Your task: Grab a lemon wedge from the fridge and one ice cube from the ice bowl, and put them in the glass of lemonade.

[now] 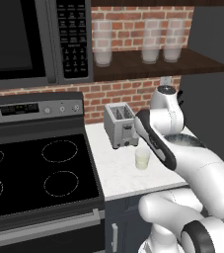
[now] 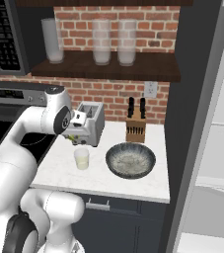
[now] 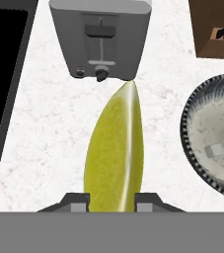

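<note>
White speckled counter (image 2: pixel 59 170) between a black stove and the fridge (image 2: pixel 202 123), brick wall behind. Nearest the camera, the gripper (image 3: pixel 111 201) pinches the lemon wedge (image 3: pixel 114 153) between its fingertips, above the counter and just back of the glass of lemonade (image 2: pixel 82 158); the ice bowl (image 2: pixel 130 160) sits beside the glass, toaster (image 2: pixel 90 122) and knife block (image 2: pixel 135 127) farther back. Judgement: centre the wedge over the glass mouth and lower before release, since the rim is narrow and a high or offset drop risks a miss.
</note>
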You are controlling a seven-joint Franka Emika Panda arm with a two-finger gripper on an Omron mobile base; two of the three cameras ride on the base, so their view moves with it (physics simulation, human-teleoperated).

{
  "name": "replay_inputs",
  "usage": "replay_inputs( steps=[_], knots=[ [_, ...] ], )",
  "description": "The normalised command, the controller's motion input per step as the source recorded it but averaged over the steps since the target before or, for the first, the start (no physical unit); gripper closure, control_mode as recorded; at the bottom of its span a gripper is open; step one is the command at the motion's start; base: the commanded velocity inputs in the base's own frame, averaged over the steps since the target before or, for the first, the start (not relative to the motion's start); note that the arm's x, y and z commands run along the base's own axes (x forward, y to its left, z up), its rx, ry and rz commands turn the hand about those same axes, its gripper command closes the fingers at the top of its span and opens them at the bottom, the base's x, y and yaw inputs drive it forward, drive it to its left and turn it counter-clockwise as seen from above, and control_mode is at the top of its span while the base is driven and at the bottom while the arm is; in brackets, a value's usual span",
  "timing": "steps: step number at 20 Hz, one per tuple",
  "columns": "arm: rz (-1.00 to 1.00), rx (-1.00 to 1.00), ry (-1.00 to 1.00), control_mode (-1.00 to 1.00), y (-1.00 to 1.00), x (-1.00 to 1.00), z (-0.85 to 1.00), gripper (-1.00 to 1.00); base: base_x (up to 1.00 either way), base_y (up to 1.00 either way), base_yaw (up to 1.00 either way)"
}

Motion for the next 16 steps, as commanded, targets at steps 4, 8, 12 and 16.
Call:
replay_inputs(
  steps=[4,8,12,16],
  knots=[
    [0.00,0.00,0.00,-1.00,0.00,0.01,0.00,1.00,0.00,0.00,0.00],
    [0.00,0.00,0.00,-1.00,0.00,0.00,0.00,1.00,0.00,0.00,0.00],
    [0.00,0.00,0.00,-1.00,0.00,0.00,0.00,1.00,0.00,0.00,0.00],
    [0.00,0.00,0.00,-1.00,0.00,0.04,0.00,1.00,0.00,0.00,0.00]
  ],
)
